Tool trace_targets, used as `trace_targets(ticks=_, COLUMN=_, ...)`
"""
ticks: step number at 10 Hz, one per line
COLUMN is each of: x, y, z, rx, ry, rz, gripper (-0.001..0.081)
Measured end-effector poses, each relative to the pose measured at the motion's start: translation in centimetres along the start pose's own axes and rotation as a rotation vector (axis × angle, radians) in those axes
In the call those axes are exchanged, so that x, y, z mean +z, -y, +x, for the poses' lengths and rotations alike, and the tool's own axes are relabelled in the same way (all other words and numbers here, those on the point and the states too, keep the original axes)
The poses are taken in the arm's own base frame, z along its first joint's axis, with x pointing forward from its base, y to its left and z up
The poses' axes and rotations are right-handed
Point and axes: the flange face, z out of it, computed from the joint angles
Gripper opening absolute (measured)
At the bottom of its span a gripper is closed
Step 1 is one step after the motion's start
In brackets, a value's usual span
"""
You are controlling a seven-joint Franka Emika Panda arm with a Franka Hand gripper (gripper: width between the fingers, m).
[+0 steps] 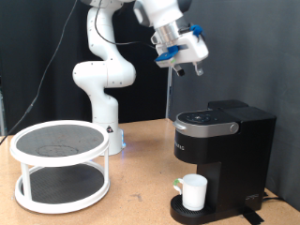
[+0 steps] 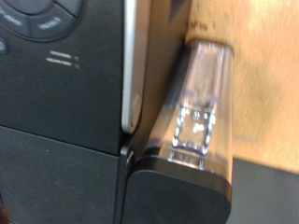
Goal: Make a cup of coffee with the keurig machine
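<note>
I see a wooden desk [image 1: 141, 192] against a dark curtain. The cup [image 1: 194, 191] sits on the drip base of the keurig machine [image 1: 220, 155]. Above, the gripper [image 1: 184, 58] hangs empty; its fingers are wide apart. A careless descent might strike the lid. No lettering is legible.

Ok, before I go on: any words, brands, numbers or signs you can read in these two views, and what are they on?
Nothing reads clearly.
Coffee machine: pale lettering runs down its front in the exterior view, too small to read.
Its top panel: buttons and two short bars in the wrist view, blurred, no legible text.
Water tank: faint level marks, no readable figures.
Mug, round rack, pincer: no text visible.
</note>
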Motion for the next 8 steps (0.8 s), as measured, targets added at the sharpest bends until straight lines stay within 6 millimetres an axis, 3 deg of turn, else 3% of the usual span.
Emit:
trace_targets(ticks=4, x=-1.5, y=2.0, z=-3.1, rx=-0.081, ry=-0.134, rz=-0.12, gripper=0.0734)
trace_targets(ticks=8, x=-1.1, y=7.0, z=-3.7, rx=-0.01, ry=-0.159, rz=-0.136, gripper=0.0734)
